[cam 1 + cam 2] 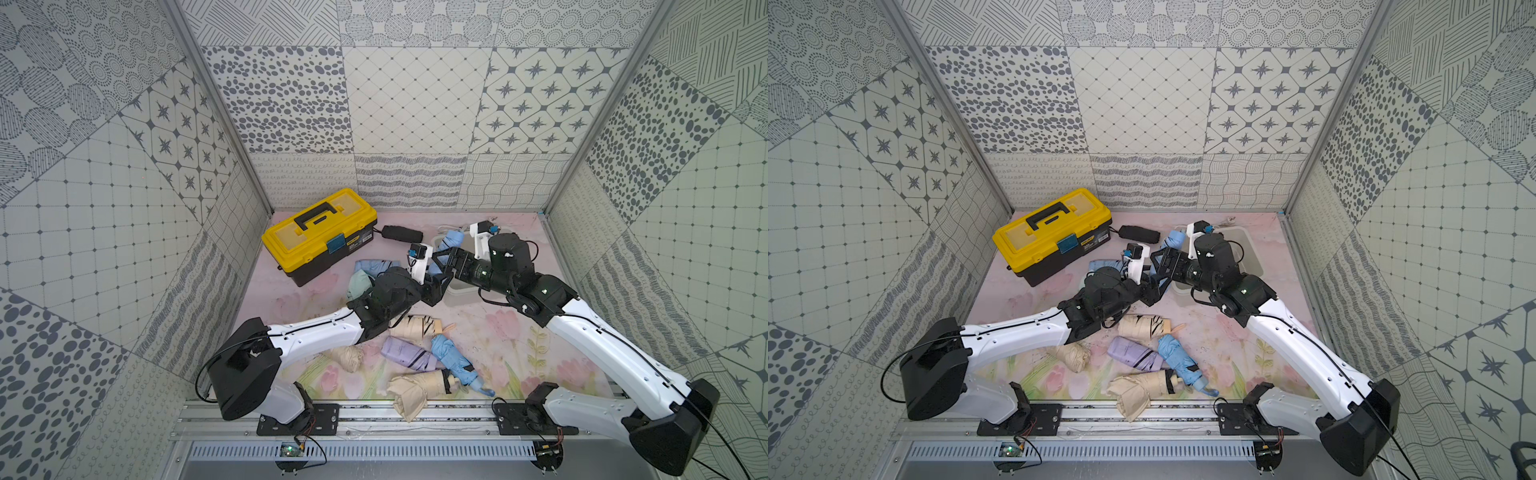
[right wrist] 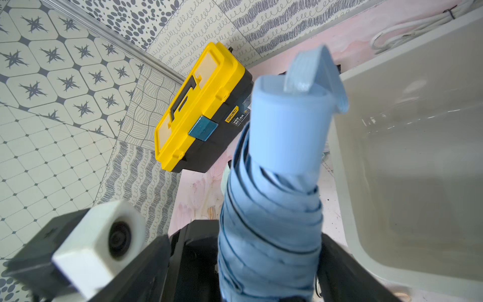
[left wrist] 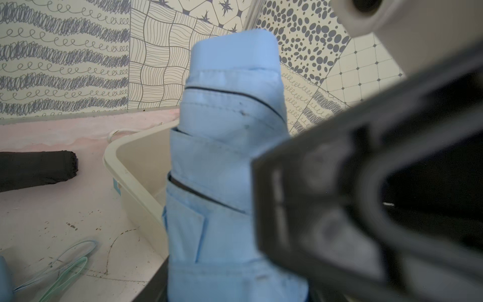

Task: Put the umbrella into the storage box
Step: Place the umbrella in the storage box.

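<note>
Umbrella (image 1: 453, 240), light blue, folded, is up off the table, handle end up, just beside the storage box (image 1: 1246, 243) rim, not inside. Left gripper (image 1: 435, 279) is clamped on its lower end. Right gripper (image 1: 444, 261) jaws stand wide either side of it; can't tell if gripping.

You look into a robot lab test cell. Patterned panels (image 1: 415, 104) wall it, and both arms (image 1: 316, 332) bolt to an aluminium rail (image 1: 415, 415).
</note>
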